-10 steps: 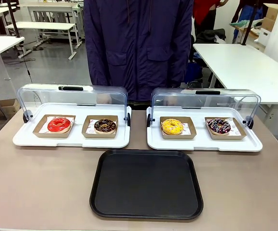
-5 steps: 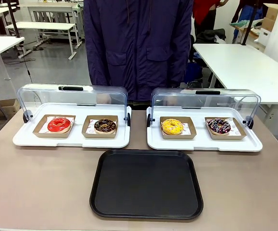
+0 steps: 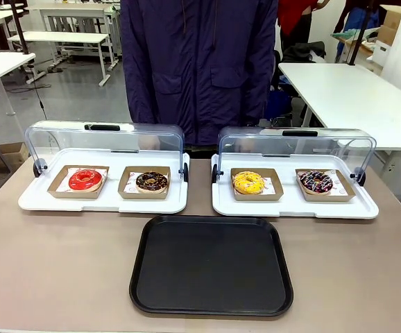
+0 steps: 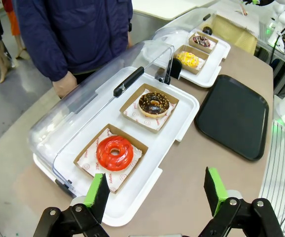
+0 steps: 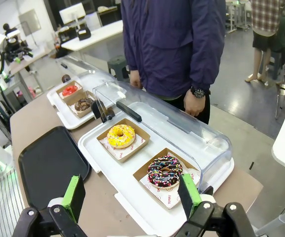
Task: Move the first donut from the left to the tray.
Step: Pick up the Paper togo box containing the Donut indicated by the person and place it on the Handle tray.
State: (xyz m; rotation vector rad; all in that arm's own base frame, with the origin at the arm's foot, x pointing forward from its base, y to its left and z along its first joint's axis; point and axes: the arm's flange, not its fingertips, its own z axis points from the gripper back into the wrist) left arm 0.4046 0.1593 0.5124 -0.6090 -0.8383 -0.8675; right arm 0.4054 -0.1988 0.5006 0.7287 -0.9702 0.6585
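The red-iced donut (image 3: 84, 180) lies in its brown cardboard holder at the left end of the left white tray (image 3: 41, 201), whose clear lid stands raised. The left wrist view has the same donut (image 4: 114, 152) just beyond my left gripper (image 4: 155, 190), which hangs open above the table with nothing between its green pads. The black tray (image 3: 211, 264) sits bare at the table's front middle, and lies to the right in the left wrist view (image 4: 233, 114). My right gripper (image 5: 132, 194) hovers open over the right white tray (image 5: 103, 155); far off lies the red donut (image 5: 70, 89), and nearer, to the left, the black tray (image 5: 49, 163).
A chocolate donut (image 3: 151, 182) shares the left tray. The right white tray (image 3: 367, 208) holds a yellow donut (image 3: 248, 182) and a dark sprinkled donut (image 3: 316, 182). A person in a dark jacket (image 3: 200, 62) stands at the far edge, hands behind the lids.
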